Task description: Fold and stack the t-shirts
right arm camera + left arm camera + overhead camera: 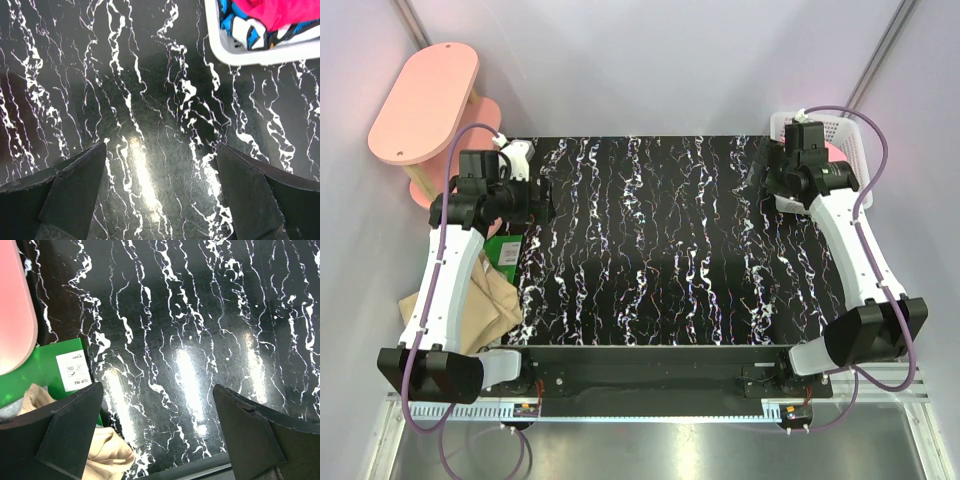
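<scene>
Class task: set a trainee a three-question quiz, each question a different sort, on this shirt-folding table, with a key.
1. True or false: the tan-beige t-shirt lies beyond the table's left edge.
2. Where is the magenta-red t-shirt? A in the white basket; B spread on the table; C in a gripper.
3. Fill in: the left gripper and right gripper are both ____.
Key: 1 false; 2 A; 3 open.

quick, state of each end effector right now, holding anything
Left end effector: open, holding nothing.
Right end effector: open, holding nothing.
</scene>
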You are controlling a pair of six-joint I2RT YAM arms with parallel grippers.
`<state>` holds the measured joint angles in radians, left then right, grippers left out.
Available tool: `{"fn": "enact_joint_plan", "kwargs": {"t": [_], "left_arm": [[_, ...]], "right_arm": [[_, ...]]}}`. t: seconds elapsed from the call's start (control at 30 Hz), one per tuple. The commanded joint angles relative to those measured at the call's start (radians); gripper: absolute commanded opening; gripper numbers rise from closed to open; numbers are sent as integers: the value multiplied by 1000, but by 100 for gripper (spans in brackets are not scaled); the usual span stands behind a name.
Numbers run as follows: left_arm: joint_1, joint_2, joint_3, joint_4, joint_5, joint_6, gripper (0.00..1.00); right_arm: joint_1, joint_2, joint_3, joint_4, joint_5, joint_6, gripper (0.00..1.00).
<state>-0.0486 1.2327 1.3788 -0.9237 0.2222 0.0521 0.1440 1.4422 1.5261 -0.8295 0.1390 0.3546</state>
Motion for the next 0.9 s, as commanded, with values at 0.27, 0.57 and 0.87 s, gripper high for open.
{"fn": "enact_joint_plan", "kwargs": {"t": [0.27, 0.57, 0.87], "left_arm": [[18, -32, -17, 72, -116, 81, 99], [113, 2, -21, 85, -67, 129, 99], [138, 66, -53, 114, -38, 135, 99]], "right_arm": [[-250, 326, 342, 40, 14, 70, 95], [-323, 676, 604, -33, 192, 83, 95], [-368, 843, 770, -63, 157, 115, 89]]}}
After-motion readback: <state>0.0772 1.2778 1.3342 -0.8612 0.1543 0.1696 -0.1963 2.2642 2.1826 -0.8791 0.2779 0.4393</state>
